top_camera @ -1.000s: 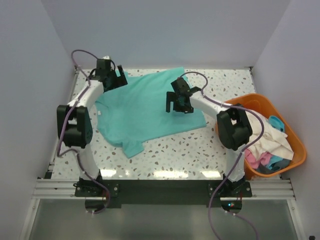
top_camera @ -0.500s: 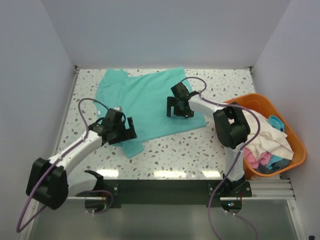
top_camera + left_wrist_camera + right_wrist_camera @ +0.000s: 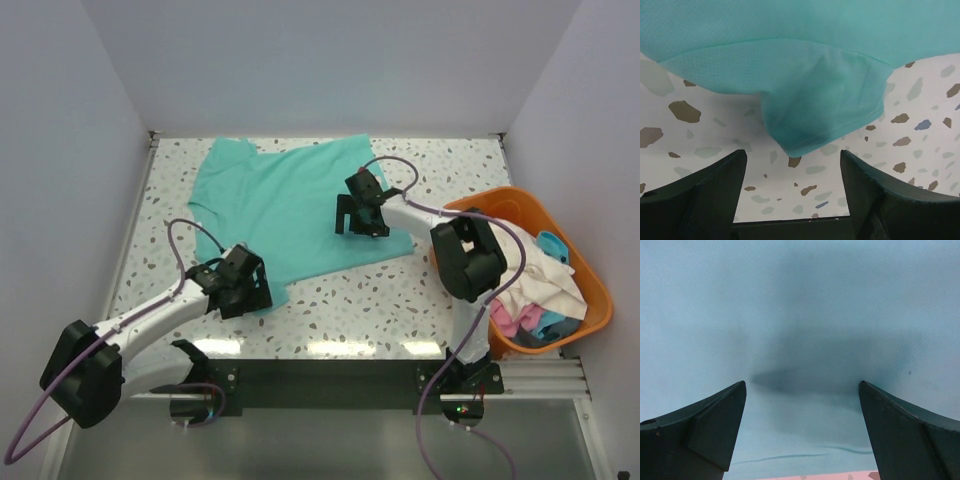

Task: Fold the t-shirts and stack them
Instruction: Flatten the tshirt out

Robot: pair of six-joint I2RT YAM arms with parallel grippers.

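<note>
A teal t-shirt (image 3: 290, 205) lies spread flat on the speckled table (image 3: 340, 300). My left gripper (image 3: 245, 285) is open, low over the table by the shirt's near-left sleeve (image 3: 825, 107), which lies just ahead of the jaws. My right gripper (image 3: 360, 212) is open, hovering low over the shirt's right part; teal cloth (image 3: 800, 315) fills its view and nothing is between the jaws. Cream-white (image 3: 540, 270), pink (image 3: 503, 320) and light blue (image 3: 552, 243) shirts lie bunched in the orange basket (image 3: 590, 300).
The orange oval basket stands at the right edge of the table. Grey walls close in the back and both sides. A black rail (image 3: 330, 375) runs along the near edge.
My left arm has swung from the shirt's far-left corner down to its near-left sleeve and lowered there. The far-left sleeve now lies uncovered. My right gripper has barely shifted.
</note>
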